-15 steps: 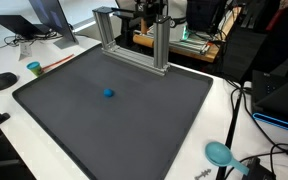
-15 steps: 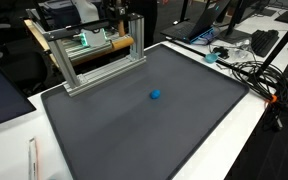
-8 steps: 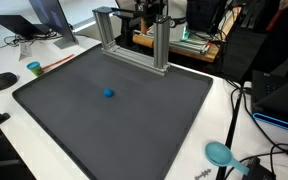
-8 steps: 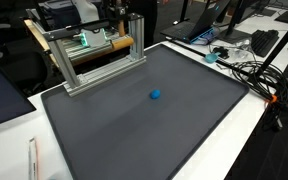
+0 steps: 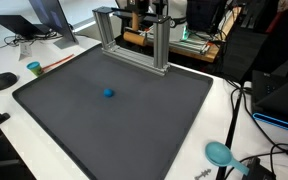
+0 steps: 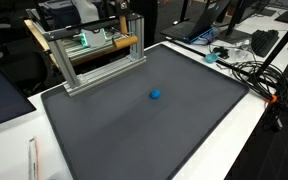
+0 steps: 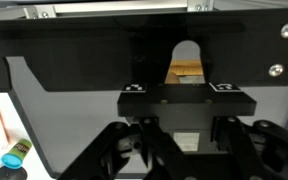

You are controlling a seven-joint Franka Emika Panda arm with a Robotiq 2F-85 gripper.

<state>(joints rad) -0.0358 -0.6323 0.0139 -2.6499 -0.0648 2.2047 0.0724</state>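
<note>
Wrist view is showing tan wood through the black plate's slot, and in an exterior view the gripper is apparently pinching the wooden bar by its upright handle, the bar's long axis running level along the aluminium frame.

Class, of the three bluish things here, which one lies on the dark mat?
The small blue ball; the teal cup and teal disc sit on the white table instead.

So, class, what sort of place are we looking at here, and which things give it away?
Most likely a lab or office workshop: a laptop on the white desk, tangled cables along its edge, and a metal frame standing on a dark mat.
</note>
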